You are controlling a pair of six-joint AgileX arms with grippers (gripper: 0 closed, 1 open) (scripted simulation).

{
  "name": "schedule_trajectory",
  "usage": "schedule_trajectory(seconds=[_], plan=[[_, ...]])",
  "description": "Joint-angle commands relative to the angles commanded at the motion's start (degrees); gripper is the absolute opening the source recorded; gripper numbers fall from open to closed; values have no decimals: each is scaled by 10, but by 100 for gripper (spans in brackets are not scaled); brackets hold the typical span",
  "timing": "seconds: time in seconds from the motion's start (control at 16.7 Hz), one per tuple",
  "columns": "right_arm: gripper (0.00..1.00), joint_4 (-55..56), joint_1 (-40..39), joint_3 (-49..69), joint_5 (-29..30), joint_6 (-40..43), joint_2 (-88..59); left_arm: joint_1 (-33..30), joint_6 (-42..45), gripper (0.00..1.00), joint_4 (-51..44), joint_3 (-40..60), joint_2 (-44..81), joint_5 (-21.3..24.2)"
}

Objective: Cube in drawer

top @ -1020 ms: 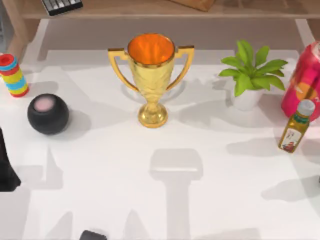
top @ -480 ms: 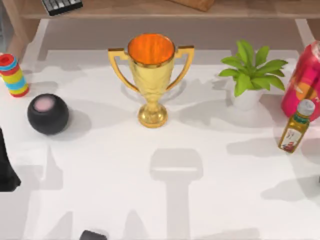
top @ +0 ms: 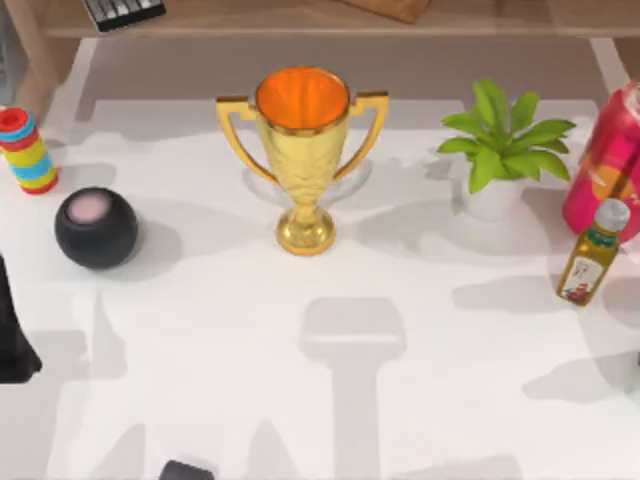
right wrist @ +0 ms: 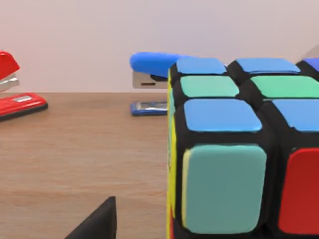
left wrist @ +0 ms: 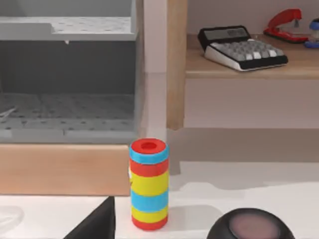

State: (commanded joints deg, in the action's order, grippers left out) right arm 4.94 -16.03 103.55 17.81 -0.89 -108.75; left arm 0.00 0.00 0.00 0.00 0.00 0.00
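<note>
Right wrist view puts the cube (right wrist: 239,164) very near the camera, resting on the wooden shelf (right wrist: 75,149) with a blue stapler (right wrist: 154,64) behind it and a red stapler (right wrist: 15,102) further along; so the cube is on the shelf, not in the drawer, and the main part of the task is not yet done; a dark tip of the right pincer (right wrist: 97,224) shows just beside the cube, but whether that pincer is wide, narrow or holding the cube I cannot tell; in the left wrist view the drawer (left wrist: 65,167) stands shut behind its wooden front, below the cabinet's open grey shelves, so I judge the opening step not yet done; a striped cylinder (left wrist: 148,184) stands on the desk (left wrist: 279,189) just before the drawer's corner, a black ball (left wrist: 249,226) sits near it, and a calculator (left wrist: 241,47) lies on the shelf beyond; the left pincer (left wrist: 97,221) shows a dark tip low in that view, and its state I cannot tell either; in the top view the left arm (top: 14,335) sits at the desk's left edge, apparently idle; what remains, in my judgement, is to open the drawer, secure the cube, carry it across to the drawer, and let it go inside.
</note>
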Motion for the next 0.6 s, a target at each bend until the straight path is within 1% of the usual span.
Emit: schedule_trajectory(seconds=[0.6], plan=[[17,0,0,0,0,0,0,0,0,100,0,0,0,0]])
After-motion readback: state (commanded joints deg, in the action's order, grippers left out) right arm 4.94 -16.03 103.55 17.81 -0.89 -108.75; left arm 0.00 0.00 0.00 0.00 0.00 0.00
